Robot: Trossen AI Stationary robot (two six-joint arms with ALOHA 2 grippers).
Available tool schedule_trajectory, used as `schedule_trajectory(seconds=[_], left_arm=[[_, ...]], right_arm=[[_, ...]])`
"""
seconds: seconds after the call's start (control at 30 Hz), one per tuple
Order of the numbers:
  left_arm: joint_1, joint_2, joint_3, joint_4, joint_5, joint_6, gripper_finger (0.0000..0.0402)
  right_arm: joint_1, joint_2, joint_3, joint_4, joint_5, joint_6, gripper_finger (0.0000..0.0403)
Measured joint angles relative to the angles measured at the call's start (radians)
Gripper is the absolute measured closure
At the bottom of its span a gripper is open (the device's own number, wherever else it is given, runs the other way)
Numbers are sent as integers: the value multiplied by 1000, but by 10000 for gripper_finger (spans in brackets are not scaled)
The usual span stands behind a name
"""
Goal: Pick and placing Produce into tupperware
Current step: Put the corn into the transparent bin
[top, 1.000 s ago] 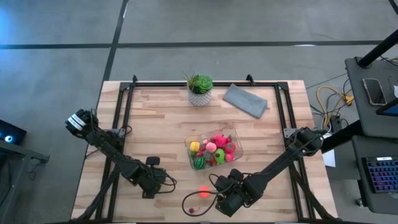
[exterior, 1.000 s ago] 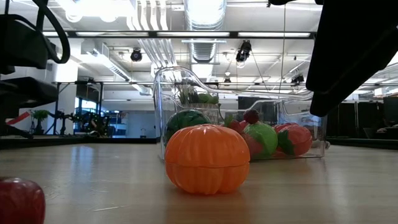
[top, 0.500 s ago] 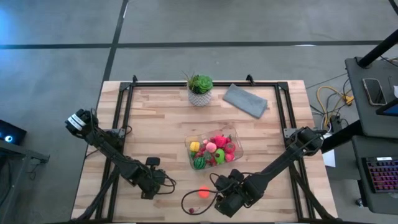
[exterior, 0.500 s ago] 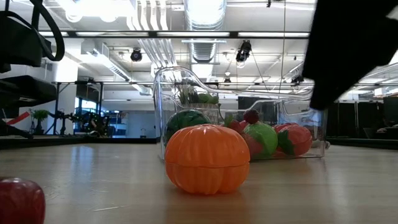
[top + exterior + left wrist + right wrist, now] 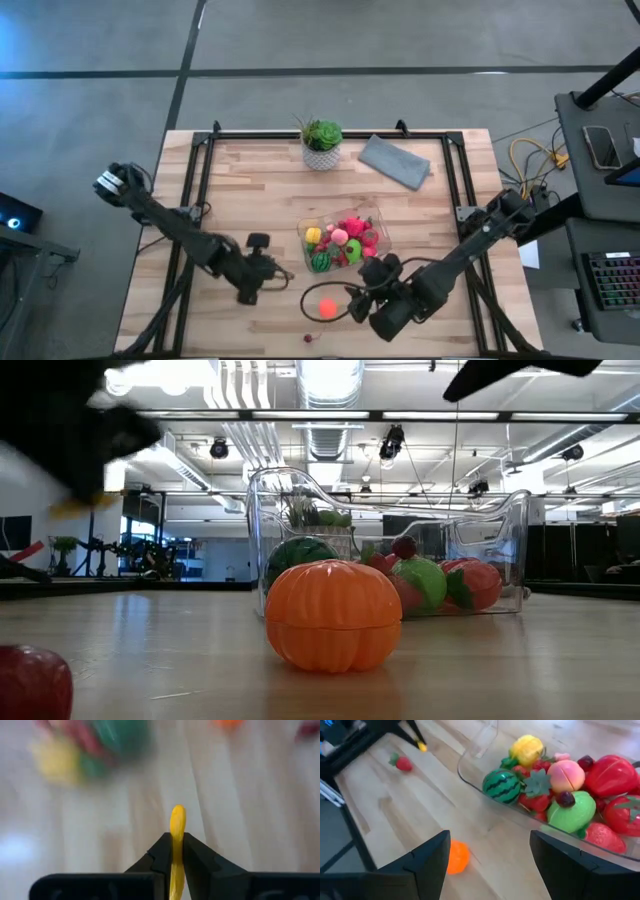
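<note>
Where the wooden table (image 5: 260, 200) meets its near edge, both arms work. Item one: tupperware (image 5: 343, 241), clear, rectangular, at table centre, holding a striped melon (image 5: 502, 785), a yellow piece (image 5: 527, 749), a peach (image 5: 566, 775), a green fruit (image 5: 572, 810) and several red strawberries. Item two: orange pumpkin (image 5: 326, 307), loose on the boards just in front of the tupperware. Item three: right gripper (image 5: 368, 297), fingers spread with nothing between them, just beside the pumpkin on its right, near the container's front wall. Item four: left gripper (image 5: 176, 851), left of the tupperware, clamped tight on a thin yellow piece (image 5: 177, 832) that stands up between its fingers. Item five: small red strawberry (image 5: 402, 762), alone on the boards near the left gripper.
</note>
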Motion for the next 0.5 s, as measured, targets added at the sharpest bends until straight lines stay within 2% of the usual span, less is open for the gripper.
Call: schedule_trajectory(seconds=[0.13,0.23,0.37,0.5], left_arm=[[110,-60,76,46,-11,176,382],[200,-59,123,83,2,270,382],[305,7,199,136,74,376,382],[384,87,271,217,86,471,382]], right_arm=[[4,-25,0,-4,9,35,138],[23,-41,1,-7,93,106,138],[65,-81,13,-9,282,173,138],[86,-124,14,-32,323,183,138]])
